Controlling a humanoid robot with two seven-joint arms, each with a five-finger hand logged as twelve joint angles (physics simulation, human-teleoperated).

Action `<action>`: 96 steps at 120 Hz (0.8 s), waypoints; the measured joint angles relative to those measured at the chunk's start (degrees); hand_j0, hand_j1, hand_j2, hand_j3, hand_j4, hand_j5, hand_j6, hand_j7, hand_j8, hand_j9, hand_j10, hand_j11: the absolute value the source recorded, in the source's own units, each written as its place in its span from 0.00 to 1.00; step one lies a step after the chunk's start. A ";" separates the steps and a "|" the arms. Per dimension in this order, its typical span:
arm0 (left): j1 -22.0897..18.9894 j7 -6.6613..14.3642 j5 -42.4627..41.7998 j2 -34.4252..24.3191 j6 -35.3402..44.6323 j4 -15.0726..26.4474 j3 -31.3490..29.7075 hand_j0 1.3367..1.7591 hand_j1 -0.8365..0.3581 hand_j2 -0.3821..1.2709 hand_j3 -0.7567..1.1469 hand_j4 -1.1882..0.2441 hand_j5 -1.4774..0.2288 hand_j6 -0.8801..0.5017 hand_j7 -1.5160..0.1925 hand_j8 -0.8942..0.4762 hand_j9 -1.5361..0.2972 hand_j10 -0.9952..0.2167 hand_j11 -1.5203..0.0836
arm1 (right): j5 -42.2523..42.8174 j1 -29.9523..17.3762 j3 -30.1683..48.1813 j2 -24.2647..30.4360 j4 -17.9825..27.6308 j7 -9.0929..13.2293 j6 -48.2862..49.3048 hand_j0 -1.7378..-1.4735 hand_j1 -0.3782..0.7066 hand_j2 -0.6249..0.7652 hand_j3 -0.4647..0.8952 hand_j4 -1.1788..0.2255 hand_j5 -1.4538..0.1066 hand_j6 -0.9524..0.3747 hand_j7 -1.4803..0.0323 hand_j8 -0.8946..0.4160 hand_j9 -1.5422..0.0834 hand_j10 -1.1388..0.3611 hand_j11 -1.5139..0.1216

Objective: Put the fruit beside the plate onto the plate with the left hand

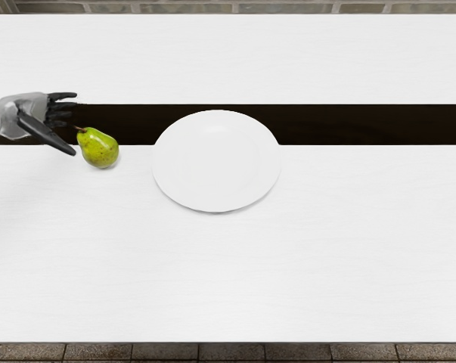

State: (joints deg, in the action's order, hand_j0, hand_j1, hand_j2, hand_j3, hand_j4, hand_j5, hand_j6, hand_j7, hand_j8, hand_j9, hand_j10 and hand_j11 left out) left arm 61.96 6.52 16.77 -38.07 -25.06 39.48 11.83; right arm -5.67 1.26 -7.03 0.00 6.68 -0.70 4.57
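Pear (99, 148): lies on its side on the counter (228, 272), at 9 o'clock from the plate (216, 160), near the rim but apart from it; stem toward 10 o'clock; rests right at the edge of the dark gap (364, 125) that runs across the counter.
Hand (40, 113): the left, at 10 o'clock from the pear and just beside it; fingers (50, 136) spread apart, holding nothing; lowest fingertip very close to the stem end, contact impossible to tell.
Plate: bare, with its 12 o'clock edge over the gap.
Step, as a judgement: closing in for the grasp, nothing lifted yet.
Risk, nudge: a straight fingertip reaching the rounded skin before the others close, likely rolling the pear toward 3 o'clock or 12 o'clock, out of the grasp.
Risk, gap: a roll toward 12 o'clock, possibly dropping the pear into the dark strip and out of reach.
Risk, slip: a pinch at the narrow stem end rather than around the belly, likely squeezing the smooth, tapered fruit out during the lift.
Risk, plate: a low carry toward 3 o'clock, apt to clip the rim and shove the plate.
Risk, release: an early or high let-go, likely rolling the pear off the shallow plate.
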 joint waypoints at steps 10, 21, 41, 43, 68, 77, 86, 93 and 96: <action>0.00 -0.30 1.51 0.36 3.31 0.04 -0.02 0.76 0.99 0.23 0.40 0.83 0.87 0.64 0.89 0.65 0.84 0.82 0.95 | -0.02 0.02 0.00 0.00 0.00 0.00 0.00 0.30 0.03 0.45 0.34 0.84 0.93 0.72 0.98 0.68 0.95 0.76 0.93; -0.43 -0.97 3.95 1.16 6.56 0.11 -0.07 0.76 0.99 0.23 0.40 0.83 0.87 0.64 0.89 0.65 0.84 0.82 0.95 | 0.00 0.01 0.00 0.00 0.00 0.00 0.00 0.30 0.03 0.45 0.34 0.84 0.93 0.72 0.98 0.68 0.95 0.76 0.93; -0.84 -1.41 7.96 3.04 9.10 0.22 -0.13 0.76 0.99 0.23 0.40 0.83 0.87 0.64 0.89 0.65 0.84 0.82 0.95 | 0.02 0.01 0.00 0.00 0.00 0.00 0.00 0.30 0.03 0.45 0.34 0.84 0.93 0.72 0.98 0.68 0.95 0.76 0.93; -0.93 -1.42 8.45 3.24 9.31 0.27 -0.13 0.76 0.99 0.23 0.40 0.83 0.87 0.64 0.89 0.65 0.84 0.82 0.95 | 0.01 0.01 0.00 0.00 0.00 0.00 0.00 0.30 0.03 0.45 0.34 0.84 0.93 0.72 0.98 0.68 0.95 0.76 0.93; -1.48 -1.50 13.62 3.40 10.86 0.90 -0.18 0.76 0.99 0.23 0.40 0.83 0.87 0.64 0.89 0.65 0.84 0.82 0.95 | 0.01 0.02 0.00 0.00 -0.01 0.00 0.00 0.30 0.03 0.45 0.34 0.84 0.93 0.72 0.98 0.68 0.95 0.76 0.93; -1.92 -1.51 15.06 3.42 11.62 0.97 -0.27 0.76 0.99 0.23 0.40 0.83 0.87 0.64 0.89 0.65 0.84 0.82 0.95 | 0.03 0.02 0.00 0.00 0.00 0.00 0.00 0.30 0.03 0.45 0.34 0.84 0.93 0.72 0.98 0.68 0.95 0.76 0.93; -1.93 -1.51 16.54 3.44 12.14 1.01 -0.34 0.76 0.99 0.23 0.40 0.83 0.87 0.64 0.89 0.65 0.84 0.82 0.95 | 0.01 -0.01 0.00 0.00 0.00 0.00 0.00 0.30 0.03 0.45 0.34 0.84 0.93 0.72 0.98 0.68 0.95 0.76 0.93; -1.93 -1.51 17.27 3.58 12.40 1.02 -0.38 0.76 0.99 0.23 0.40 0.83 0.87 0.64 0.89 0.65 0.84 0.82 0.95 | 0.03 0.01 0.00 0.00 0.00 0.00 0.00 0.30 0.03 0.45 0.34 0.84 0.93 0.72 0.98 0.68 0.95 0.76 0.93; -1.93 -1.51 17.49 3.61 12.49 1.04 -0.38 0.76 0.99 0.23 0.40 0.83 0.87 0.63 0.89 0.65 0.84 0.82 0.95 | 0.02 0.02 0.00 0.00 0.00 0.00 0.00 0.30 0.03 0.45 0.34 0.84 0.93 0.72 0.98 0.68 0.95 0.76 0.93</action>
State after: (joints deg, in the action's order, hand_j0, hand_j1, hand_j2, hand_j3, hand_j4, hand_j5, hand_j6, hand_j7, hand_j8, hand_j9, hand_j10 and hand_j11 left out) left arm 60.03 5.01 34.26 -34.46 -12.57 40.52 11.44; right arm -5.64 1.28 -7.03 0.00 6.68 -0.70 4.57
